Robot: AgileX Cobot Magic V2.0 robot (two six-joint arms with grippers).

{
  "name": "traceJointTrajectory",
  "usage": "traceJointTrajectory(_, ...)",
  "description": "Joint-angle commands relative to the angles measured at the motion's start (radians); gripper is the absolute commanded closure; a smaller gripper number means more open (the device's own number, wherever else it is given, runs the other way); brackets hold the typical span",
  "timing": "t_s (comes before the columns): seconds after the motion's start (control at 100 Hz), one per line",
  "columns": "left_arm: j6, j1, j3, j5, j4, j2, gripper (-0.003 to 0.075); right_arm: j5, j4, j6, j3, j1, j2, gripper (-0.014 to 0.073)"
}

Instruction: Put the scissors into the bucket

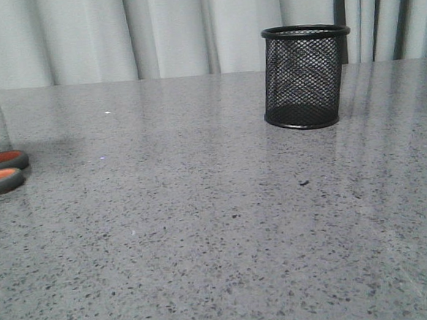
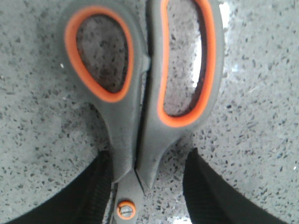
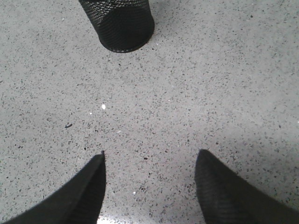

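Between the scissors (image 1: 2,171) and bucket (image 1: 307,76) lies bare speckled table (image 1: 203,226).

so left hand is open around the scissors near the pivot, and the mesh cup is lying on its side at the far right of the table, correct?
Not quite. The mesh cup stands upright, rim up, as the front view shows. The rest holds: the left hand is open, its fingers either side of the scissors near the pivot, and the cup sits far right on the table.
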Motion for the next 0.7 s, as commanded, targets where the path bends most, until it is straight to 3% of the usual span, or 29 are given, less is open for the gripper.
traceJointTrajectory(0.0, 0.002, -0.007, -0.02, 0.0, -0.034, -0.03, 0.0404, -0.051, 0.007, -0.009, -0.034, 0.001, 0.006, 0.0214)
traceJointTrajectory(0.49, 0.002, -0.007, -0.02, -0.005, -0.058, 0.006, 0.0423, -0.054, 0.007, -0.009, -0.034, 0.001, 0.006, 0.0214)
traceJointTrajectory(0.61, 0.002, -0.007, -0.02, 0.013, -0.081, 0.006, 0.0553, -0.054, 0.007, -0.009, -0.034, 0.001, 0.006, 0.0214)
traceJointTrajectory(0.69, 0.0, -0.007, -0.02, 0.028, -0.135, 0.006, 0.0717, -0.054, 0.007, -0.009, -0.034, 0.001, 0.006, 0.0214)
